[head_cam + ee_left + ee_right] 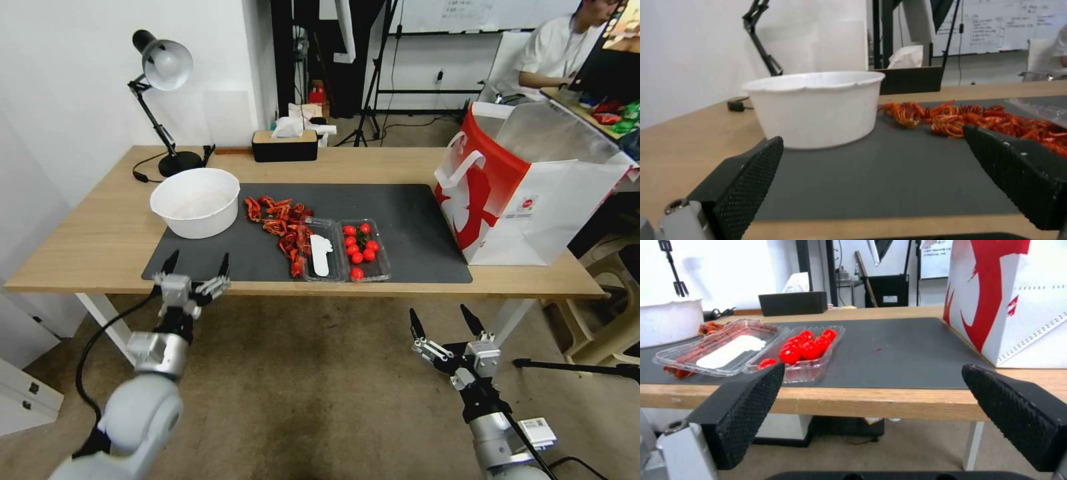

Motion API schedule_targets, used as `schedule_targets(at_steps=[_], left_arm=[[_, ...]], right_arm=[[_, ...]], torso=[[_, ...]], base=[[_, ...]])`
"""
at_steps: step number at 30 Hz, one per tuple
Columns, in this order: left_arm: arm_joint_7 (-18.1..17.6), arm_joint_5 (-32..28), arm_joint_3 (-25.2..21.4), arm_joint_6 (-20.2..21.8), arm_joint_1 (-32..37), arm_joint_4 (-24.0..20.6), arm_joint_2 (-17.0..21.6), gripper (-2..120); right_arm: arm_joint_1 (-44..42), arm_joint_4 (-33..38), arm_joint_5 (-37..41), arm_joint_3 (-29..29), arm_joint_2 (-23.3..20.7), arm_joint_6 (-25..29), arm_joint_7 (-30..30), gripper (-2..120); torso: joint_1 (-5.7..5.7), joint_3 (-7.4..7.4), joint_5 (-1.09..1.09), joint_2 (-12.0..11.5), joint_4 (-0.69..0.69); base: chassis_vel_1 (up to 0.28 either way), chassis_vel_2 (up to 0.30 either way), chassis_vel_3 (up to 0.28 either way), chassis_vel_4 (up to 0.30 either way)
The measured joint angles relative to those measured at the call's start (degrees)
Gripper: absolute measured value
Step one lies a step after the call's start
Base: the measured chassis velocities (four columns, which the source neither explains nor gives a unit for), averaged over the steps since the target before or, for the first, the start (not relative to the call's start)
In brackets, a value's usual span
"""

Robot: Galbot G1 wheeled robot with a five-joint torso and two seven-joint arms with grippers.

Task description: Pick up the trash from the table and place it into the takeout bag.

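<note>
Running left to right across the head view, the table (100, 240) is a long light-wood top on white legs, its long axis crosswise to the robot. A dark grey mat (413, 220) lies along the same axis, near the front edge. The bag (527, 200) stands upright at the table's right end, partly on the mat's right edge, open mouth upward, with a white strap handle on its red and white side and a small red logo on its white front.

A white bowl (195, 202) sits on the mat's left part. Red scraps (280, 223), looking like shells, trail diagonally from beside the bowl toward the front edge and touch a clear tray (333, 257). That tray lies open, with a white patch in its left half and cherry tomatoes (359, 245) in its right half.

From the left wrist, the bowl stands upright with the scraps just beside it. From the right wrist, the tray's shallow clear walls show, and the bag's white panel carries dotted lines.

The left gripper (195, 263) hovers at the front edge before the bowl, fingers spread wide, holding nothing. The right gripper (445, 321) hangs below and in front of the table, also wide open and empty.
</note>
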Motion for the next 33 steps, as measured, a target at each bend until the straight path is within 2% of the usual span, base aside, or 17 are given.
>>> schedule_targets(at_steps=[6, 18, 23, 33], left_arm=[[-0.5, 1.3, -0.7, -4.1, 2.6, 2.4, -2.1, 100], [-0.2, 3.3, -0.5, -5.5, 3.3, 4.7, -3.7, 100], [0.1, 3.8, -0.2, -7.8, 3.5, 6.8, -3.8, 100], [0.0, 3.3, -0.4, -9.0, 4.4, 6.6, -3.8, 100]], right_arm=[[1.0, -0.2, 0.9, 0.0, -0.3, 0.2, -0.2, 100], [2.2, -0.6, 1.7, -0.2, -0.4, 0.3, -1.8, 100], [2.3, -0.8, 1.6, 0.0, -0.5, 0.3, -2.0, 100], [2.4, -0.8, 1.5, 0.1, -0.5, 0.3, -2.1, 100]], torso=[[0.01, 0.0, 0.0, 0.0, -0.01], [0.01, 0.0, 0.0, 0.0, -0.01], [0.01, 0.01, -0.01, 0.0, -0.01], [0.01, 0.01, -0.01, 0.0, 0.0]], base=[[0.0, 0.0, 0.0, 0.0], [0.0, 0.0, 0.0, 0.0], [0.0, 0.0, 0.0, 0.0], [0.0, 0.0, 0.0, 0.0]])
